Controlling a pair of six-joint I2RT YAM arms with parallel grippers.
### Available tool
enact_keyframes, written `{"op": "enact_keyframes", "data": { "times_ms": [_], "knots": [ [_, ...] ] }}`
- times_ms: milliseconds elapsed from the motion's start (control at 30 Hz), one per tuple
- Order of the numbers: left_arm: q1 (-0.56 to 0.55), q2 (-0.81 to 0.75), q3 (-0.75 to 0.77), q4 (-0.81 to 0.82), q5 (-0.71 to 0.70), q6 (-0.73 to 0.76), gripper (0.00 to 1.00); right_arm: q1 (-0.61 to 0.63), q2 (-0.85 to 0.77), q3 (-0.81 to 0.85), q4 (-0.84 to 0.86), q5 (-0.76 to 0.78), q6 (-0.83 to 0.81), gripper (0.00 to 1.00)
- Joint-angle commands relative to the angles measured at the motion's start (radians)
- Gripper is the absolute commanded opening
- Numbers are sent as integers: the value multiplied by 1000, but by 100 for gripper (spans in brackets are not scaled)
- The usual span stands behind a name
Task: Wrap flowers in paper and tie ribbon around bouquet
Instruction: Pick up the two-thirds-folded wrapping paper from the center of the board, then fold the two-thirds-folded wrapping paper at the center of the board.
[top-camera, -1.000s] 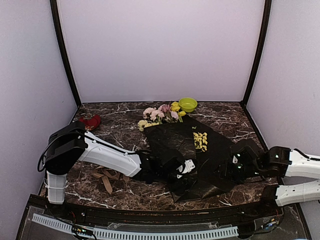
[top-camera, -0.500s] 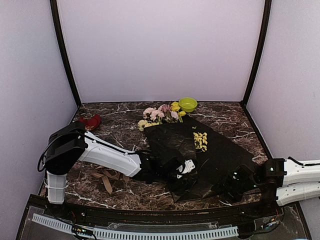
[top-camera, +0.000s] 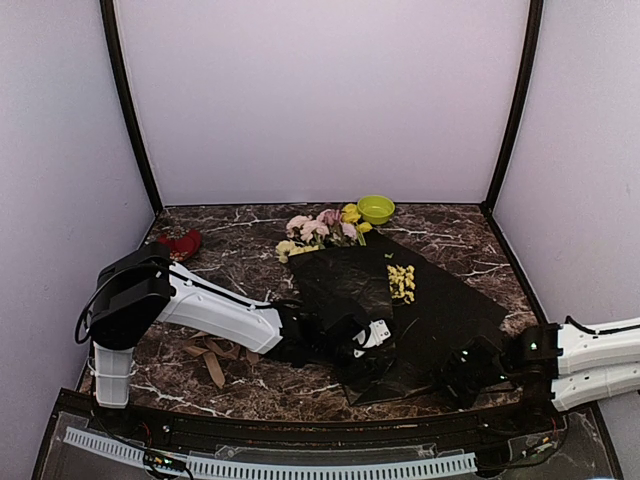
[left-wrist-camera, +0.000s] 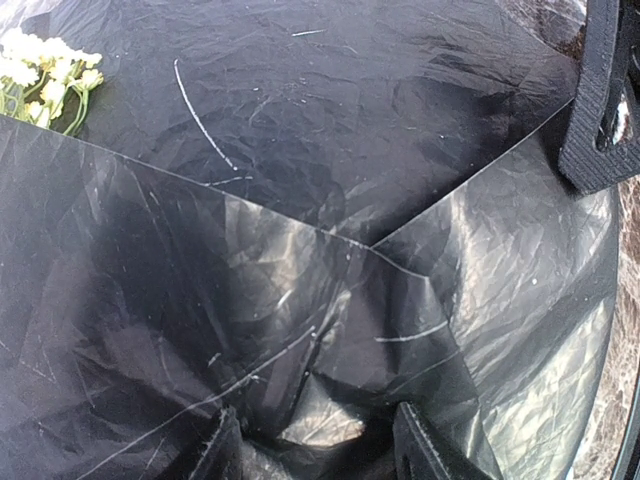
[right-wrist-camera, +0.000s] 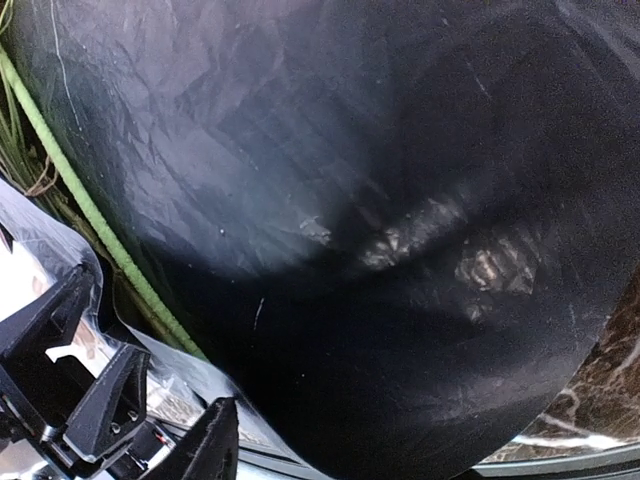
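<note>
**Paper on table, flower heads out at the far edge**

Nearest me, the ribbon (top-camera: 210, 362) lies in a loose tangle on the table (top-camera: 250, 255) beside the left forearm. The left gripper (top-camera: 372, 338) is part open on a bunched fold of the paper (top-camera: 440, 305). The right gripper (top-camera: 466, 368) sits low at the sheet's near right edge; clamped or loose, I cannot tell. Farther back, yellow sprigs (top-camera: 401, 282) lie on top of the sheet. The flowers (top-camera: 320, 228) poke out past its far edge, near a green bowl (top-camera: 376, 209).
</note>
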Motion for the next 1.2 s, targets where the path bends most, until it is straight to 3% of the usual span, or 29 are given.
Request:
{"op": "enact_keyframes", "data": {
  "times_ms": [0,233,333,667,967,1167],
  "knots": [
    [-12,27,-29,-89,59,10,53,8,9,-17,-48,46,6,43],
    [-12,27,-28,-96,55,15,53,7,14,-4,-40,71,-47,9],
    [-12,28,-30,-97,55,15,53,8,32,43,-60,98,-116,0],
    [-13,43,-38,-89,73,6,53,38,207,275,-134,206,-463,0],
    [-11,40,-47,-60,106,-16,53,185,353,431,-183,335,-711,0],
    [8,20,-90,19,163,-53,53,336,480,554,-221,520,-910,0]
  ]
}}
